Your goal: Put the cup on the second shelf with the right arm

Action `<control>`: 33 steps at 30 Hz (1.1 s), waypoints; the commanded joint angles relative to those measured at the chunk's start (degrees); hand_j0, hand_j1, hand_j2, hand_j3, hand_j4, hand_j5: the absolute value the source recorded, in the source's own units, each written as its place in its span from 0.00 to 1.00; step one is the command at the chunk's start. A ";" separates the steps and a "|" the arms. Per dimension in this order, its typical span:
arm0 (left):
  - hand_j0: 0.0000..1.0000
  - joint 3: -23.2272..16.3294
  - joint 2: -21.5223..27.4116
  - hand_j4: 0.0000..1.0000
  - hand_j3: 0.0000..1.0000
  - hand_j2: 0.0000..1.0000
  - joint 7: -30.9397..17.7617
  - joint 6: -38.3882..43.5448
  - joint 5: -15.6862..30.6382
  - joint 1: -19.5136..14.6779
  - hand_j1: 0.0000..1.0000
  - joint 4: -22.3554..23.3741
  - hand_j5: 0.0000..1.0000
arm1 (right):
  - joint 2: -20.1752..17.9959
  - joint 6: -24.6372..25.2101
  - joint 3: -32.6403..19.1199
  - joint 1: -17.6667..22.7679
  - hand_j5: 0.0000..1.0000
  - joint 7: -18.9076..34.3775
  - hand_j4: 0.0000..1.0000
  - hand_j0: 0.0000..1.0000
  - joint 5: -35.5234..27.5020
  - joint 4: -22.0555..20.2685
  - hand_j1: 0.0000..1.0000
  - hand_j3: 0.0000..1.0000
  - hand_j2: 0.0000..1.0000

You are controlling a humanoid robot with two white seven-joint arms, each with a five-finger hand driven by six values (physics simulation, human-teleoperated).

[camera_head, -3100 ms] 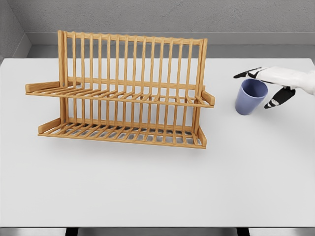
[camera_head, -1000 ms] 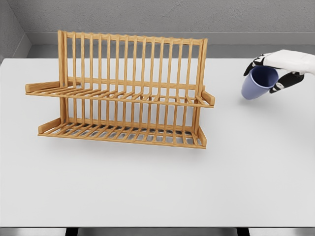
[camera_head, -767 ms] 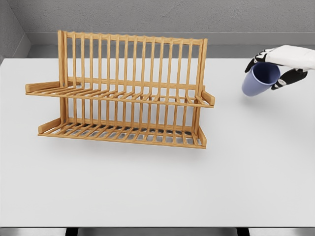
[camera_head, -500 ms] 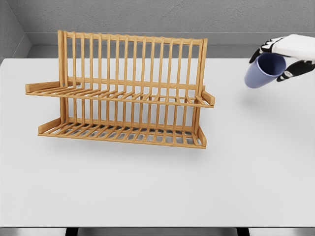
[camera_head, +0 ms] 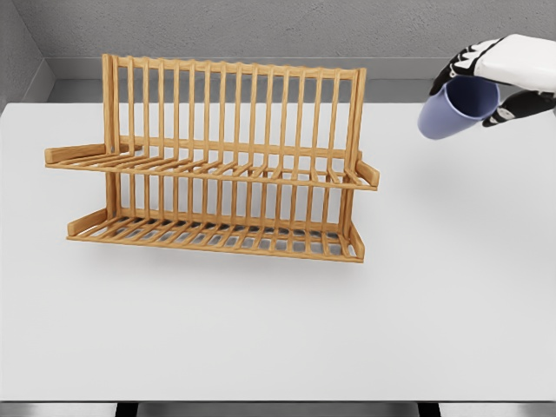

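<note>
Cup (camera_head: 453,109) sits in the right hand (camera_head: 502,71), fingers wrapped round its rim end, tilted mouth-up toward the arm — held in the air, well right of the rack (camera_head: 213,165). Height likely clears the upper shelf (camera_head: 208,165) — sideways carry is next.

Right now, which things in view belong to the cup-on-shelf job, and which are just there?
Part of the job:
- blue cup, tilted, lifted off the table
- right hand, grasping it
- wooden rack, both shelves bare

Just there:
- white table
</note>
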 commanded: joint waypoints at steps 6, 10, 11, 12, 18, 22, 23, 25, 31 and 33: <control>1.00 0.01 0.00 1.00 1.00 1.00 -0.01 0.00 0.02 0.00 1.00 -0.01 1.00 | -1.60 -0.04 -2.29 0.18 0.68 -0.04 0.68 0.68 -0.23 -3.91 0.68 0.68 0.68; 1.00 -0.08 0.00 1.00 1.00 1.00 -0.01 0.00 0.02 0.00 1.00 -0.01 1.00 | -2.83 -0.04 -2.38 0.35 0.68 -0.04 0.68 0.68 -0.23 -6.37 0.68 0.68 0.68; 1.00 0.01 0.00 1.00 1.00 1.00 -0.01 0.00 0.02 0.00 1.00 -0.01 1.00 | -3.01 -0.13 -2.38 0.44 0.68 -0.04 0.68 0.68 -0.23 -7.07 0.68 0.68 0.68; 1.00 0.01 0.00 1.00 1.00 1.00 -0.01 0.00 -0.06 0.00 1.00 -0.01 1.00 | -3.01 -0.39 -2.38 0.44 0.68 -0.04 0.68 0.68 -0.23 -7.77 0.68 0.68 0.68; 1.00 0.01 0.00 1.00 1.00 1.00 -0.01 0.00 0.02 0.00 1.00 -0.01 1.00 | -2.92 -0.57 -2.29 0.62 0.68 -0.04 0.68 0.68 -0.23 -13.05 0.68 0.68 0.68; 1.00 0.01 0.00 1.00 1.00 1.00 -0.01 0.00 0.02 0.00 1.00 -0.01 1.00 | -2.66 -1.80 -2.21 1.05 0.68 -0.04 0.68 0.68 -0.23 -13.84 0.68 0.68 0.68; 1.00 0.01 0.00 1.00 1.00 1.00 -0.01 0.00 0.02 0.00 1.00 -0.01 1.00 | -2.48 -1.97 -2.21 0.97 0.68 -0.04 0.68 0.68 -0.23 -13.84 0.68 0.68 0.68; 1.00 0.01 0.00 1.00 1.00 1.00 -0.01 0.00 0.02 0.00 1.00 -0.01 1.00 | -2.13 -2.94 -2.21 0.97 0.68 -0.04 0.68 0.68 -0.23 -13.84 0.68 0.68 0.68; 1.00 0.01 0.00 1.00 1.00 1.00 -0.01 0.00 0.02 0.00 1.00 -0.01 1.00 | 0.51 -4.35 -2.21 0.70 0.68 -0.04 0.68 0.68 -0.23 -13.84 0.68 0.68 0.68; 1.00 0.01 0.00 1.00 1.00 1.00 -0.01 0.00 0.02 0.00 1.00 -0.01 1.00 | 0.68 -4.43 -2.29 0.62 0.68 -0.04 0.68 0.68 -0.23 -13.84 0.68 0.68 0.68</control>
